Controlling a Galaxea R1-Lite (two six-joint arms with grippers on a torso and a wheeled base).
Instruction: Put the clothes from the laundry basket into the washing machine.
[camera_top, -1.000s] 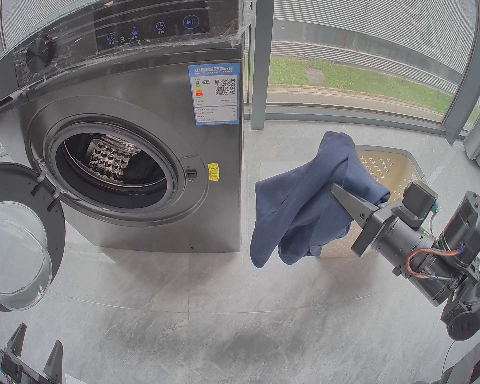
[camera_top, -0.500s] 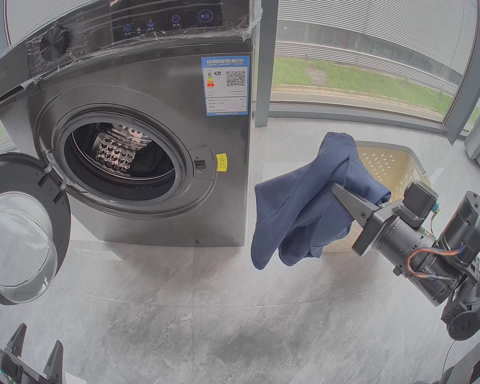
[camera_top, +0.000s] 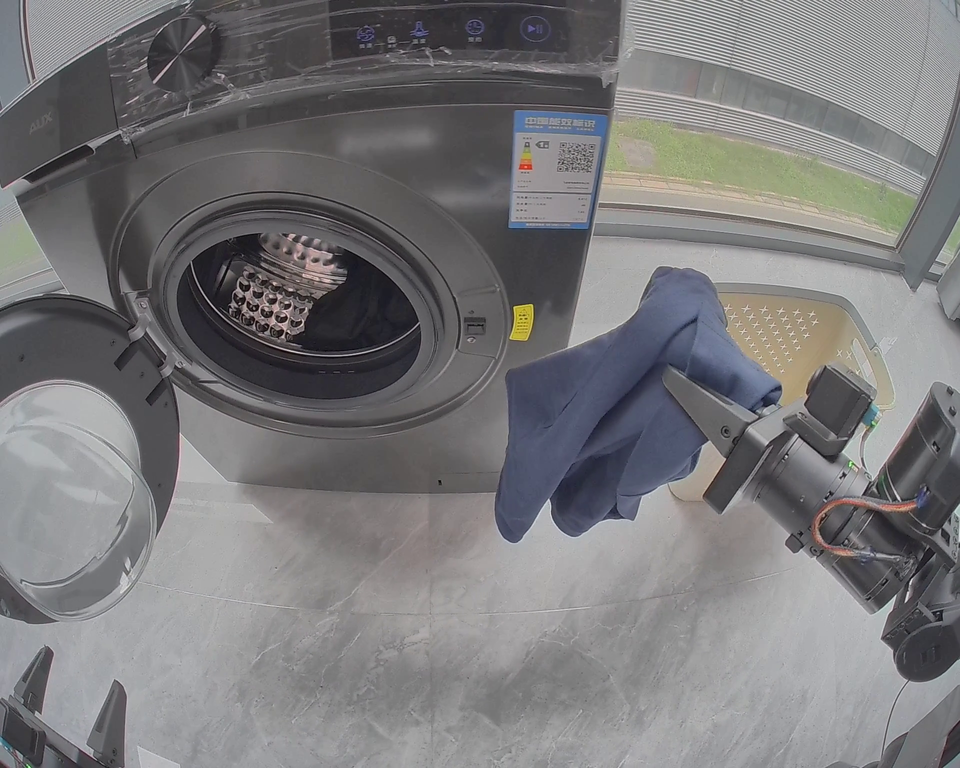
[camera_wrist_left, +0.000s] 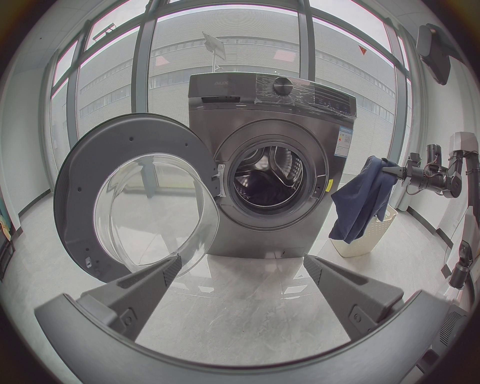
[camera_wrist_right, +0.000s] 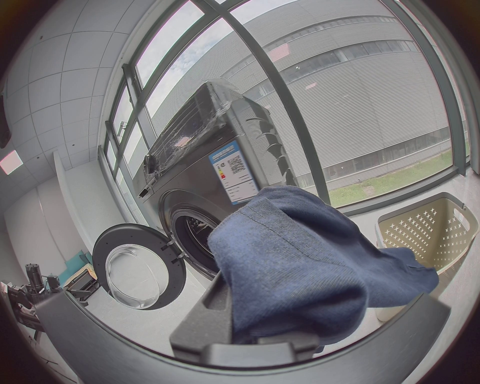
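My right gripper (camera_top: 712, 408) is shut on a dark blue garment (camera_top: 600, 410), held in the air right of the washing machine (camera_top: 330, 180) and in front of the beige laundry basket (camera_top: 810, 335). The cloth drapes over the fingers and hangs toward the floor. The machine's round door (camera_top: 80, 460) stands swung open to the left, and something dark lies in the drum (camera_top: 365, 310). My left gripper (camera_top: 70, 705) is low at the near left, open and holding nothing. In the left wrist view the garment (camera_wrist_left: 362, 200) hangs beside the machine (camera_wrist_left: 280, 125). The garment (camera_wrist_right: 300, 255) also shows in the right wrist view.
Grey tiled floor (camera_top: 450, 640) stretches between me and the machine. The open door juts out on the left. Windows (camera_top: 780, 120) run behind the basket, which stands on the floor right of the machine.
The whole head view has shifted, so the machine now sits farther right and nearer the picture's middle: the camera has moved. The right gripper keeps the garment in the same hold.
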